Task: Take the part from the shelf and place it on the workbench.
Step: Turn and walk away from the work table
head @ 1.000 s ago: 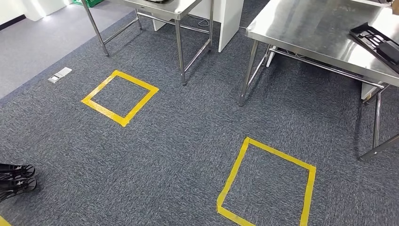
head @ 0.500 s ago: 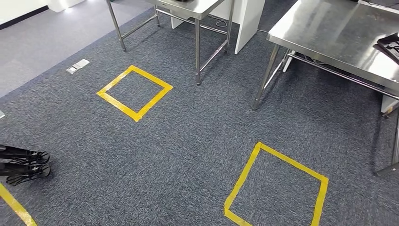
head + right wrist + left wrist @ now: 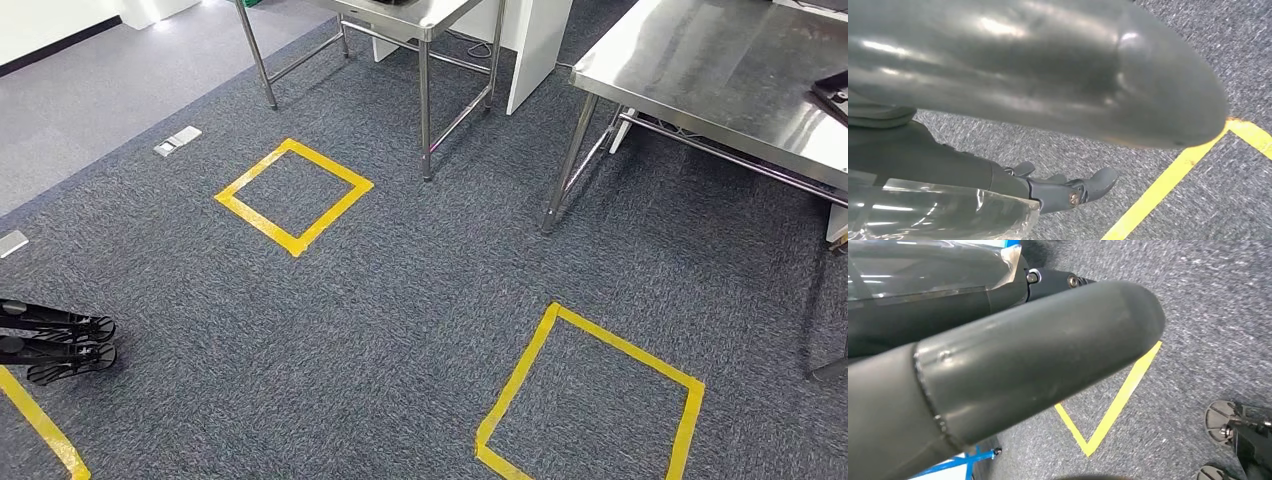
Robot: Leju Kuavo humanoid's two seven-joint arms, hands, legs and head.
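Observation:
A steel workbench (image 3: 720, 70) stands at the upper right of the head view, with a black tray-like part (image 3: 832, 98) at its right edge. My left hand (image 3: 1023, 365) hangs over the carpet in the left wrist view, thick thumb in front, dark fingers (image 3: 1055, 280) stretched out behind it, nothing held. My right hand (image 3: 1048, 75) also hangs above the carpet. Its dark fingers (image 3: 1083, 187) lie apart and hold nothing.
A second steel table (image 3: 420, 15) and a white cabinet (image 3: 535, 45) stand at the back. Two yellow tape squares (image 3: 293, 196) (image 3: 590, 400) mark the grey carpet. Black stand feet (image 3: 60, 345) lie at the left, beside a yellow tape line (image 3: 40, 425). Floor plates (image 3: 177, 141) sit near the carpet's edge.
The whole picture has slid to the right, so the camera has turned left. More of the stand feet and the left tape line shows; nothing on the floor has moved.

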